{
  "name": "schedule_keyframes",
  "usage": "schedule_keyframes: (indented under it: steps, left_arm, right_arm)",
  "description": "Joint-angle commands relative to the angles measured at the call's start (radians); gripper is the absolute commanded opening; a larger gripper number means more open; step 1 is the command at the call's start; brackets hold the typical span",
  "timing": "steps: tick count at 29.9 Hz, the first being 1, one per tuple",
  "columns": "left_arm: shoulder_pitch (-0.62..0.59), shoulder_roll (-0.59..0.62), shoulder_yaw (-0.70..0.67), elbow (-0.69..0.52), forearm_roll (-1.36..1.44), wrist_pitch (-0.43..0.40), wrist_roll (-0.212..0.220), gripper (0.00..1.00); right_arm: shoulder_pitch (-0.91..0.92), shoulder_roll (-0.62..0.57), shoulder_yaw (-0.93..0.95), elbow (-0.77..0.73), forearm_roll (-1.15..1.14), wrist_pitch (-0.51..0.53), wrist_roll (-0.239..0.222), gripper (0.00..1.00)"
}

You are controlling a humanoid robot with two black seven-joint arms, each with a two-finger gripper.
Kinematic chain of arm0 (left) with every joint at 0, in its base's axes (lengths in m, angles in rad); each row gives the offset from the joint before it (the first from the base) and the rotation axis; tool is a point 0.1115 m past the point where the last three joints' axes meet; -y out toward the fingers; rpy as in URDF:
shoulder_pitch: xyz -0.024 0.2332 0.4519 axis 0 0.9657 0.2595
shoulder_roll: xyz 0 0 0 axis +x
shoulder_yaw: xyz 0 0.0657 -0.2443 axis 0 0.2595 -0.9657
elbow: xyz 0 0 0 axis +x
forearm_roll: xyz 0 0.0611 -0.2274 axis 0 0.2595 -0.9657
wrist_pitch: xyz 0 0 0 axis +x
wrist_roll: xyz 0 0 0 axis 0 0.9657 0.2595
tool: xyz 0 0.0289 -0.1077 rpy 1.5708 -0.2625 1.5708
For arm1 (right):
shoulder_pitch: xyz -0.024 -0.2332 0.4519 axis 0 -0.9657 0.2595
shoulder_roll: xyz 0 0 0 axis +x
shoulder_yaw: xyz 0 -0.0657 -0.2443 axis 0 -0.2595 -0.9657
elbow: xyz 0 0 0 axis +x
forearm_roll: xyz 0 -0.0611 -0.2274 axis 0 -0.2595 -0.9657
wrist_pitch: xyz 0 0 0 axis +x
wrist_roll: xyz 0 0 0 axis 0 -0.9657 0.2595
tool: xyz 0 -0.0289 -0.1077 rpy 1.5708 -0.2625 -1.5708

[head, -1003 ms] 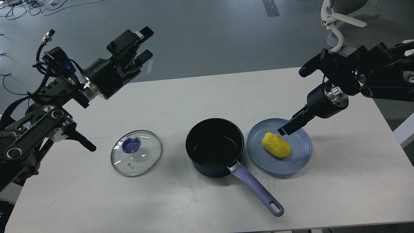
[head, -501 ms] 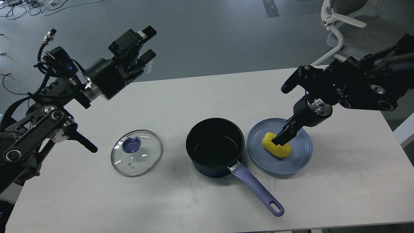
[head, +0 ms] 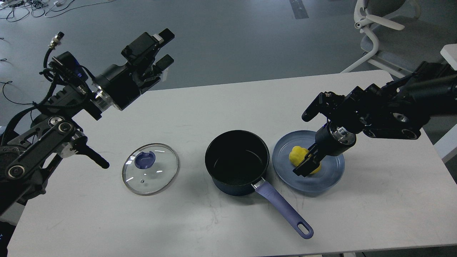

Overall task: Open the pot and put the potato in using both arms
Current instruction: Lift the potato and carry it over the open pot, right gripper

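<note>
The dark blue pot (head: 237,162) stands open and empty at the table's middle, its purple handle (head: 284,210) pointing front-right. Its glass lid (head: 150,169) with a blue knob lies flat on the table to the left. The yellow potato (head: 297,155) lies on a blue plate (head: 330,170) just right of the pot. My right gripper (head: 304,167) is down on the potato and covers its middle; its dark fingers cannot be told apart. My left gripper (head: 163,48) is open and empty, held high over the table's back left edge.
The white table (head: 375,200) ends near the right arm's elbow. A white office chair (head: 371,25) stands behind the table's right corner. Cables (head: 21,7) lie on the floor at the far left.
My right gripper has come down and leftward from above the plate's back rim onto the potato. The potato, pot and lid have stayed in place. The left arm barely moved.
</note>
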Motion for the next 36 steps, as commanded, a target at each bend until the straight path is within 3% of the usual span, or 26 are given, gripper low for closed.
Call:
schedule_keyframes:
  steps: [1, 6, 14, 17, 19, 24, 26, 30, 36]
  left_arm:
    - [0.000, 0.001, 0.000, 0.000, -0.001, 0.000, 0.000, 0.97]
    - [0.000, 0.001, 0.000, 0.000, -0.001, 0.000, 0.000, 0.97]
    - [0.000, 0.004, -0.003, 0.000, -0.002, 0.000, 0.000, 0.97]
    - [0.000, 0.003, -0.006, 0.000, -0.002, 0.000, 0.000, 0.97]
    - [0.000, 0.004, -0.008, 0.000, -0.004, -0.002, 0.000, 0.97]
    - [0.000, 0.004, -0.008, 0.002, -0.005, -0.002, 0.000, 0.97]
    - [0.000, 0.006, -0.008, 0.000, -0.005, -0.002, 0.000, 0.97]
    - [0.000, 0.006, -0.008, 0.000, -0.005, -0.002, 0.000, 0.97]
    - [0.000, 0.004, -0.008, 0.000, -0.005, -0.002, 0.000, 0.97]
  right_arm:
    - [-0.003, 0.029, -0.003, -0.023, 0.000, -0.001, 0.000, 1.00]
    - [-0.003, 0.056, -0.027, -0.035, 0.000, -0.001, 0.000, 1.00]
    - [-0.003, 0.060, -0.044, -0.035, -0.002, -0.001, 0.000, 0.90]
    - [-0.003, 0.064, -0.058, -0.035, -0.002, -0.001, 0.000, 0.72]
    - [0.000, 0.063, -0.061, -0.034, -0.002, -0.001, 0.000, 0.42]
    - [0.028, 0.060, -0.072, -0.018, 0.000, -0.001, 0.000, 0.15]
    - [0.067, 0.056, -0.072, 0.007, 0.001, -0.001, 0.000, 0.11]
    - [0.207, 0.038, -0.055, 0.113, 0.012, -0.001, 0.000, 0.11]
    - [0.316, 0.072, -0.018, 0.144, 0.057, -0.001, 0.000, 0.11]
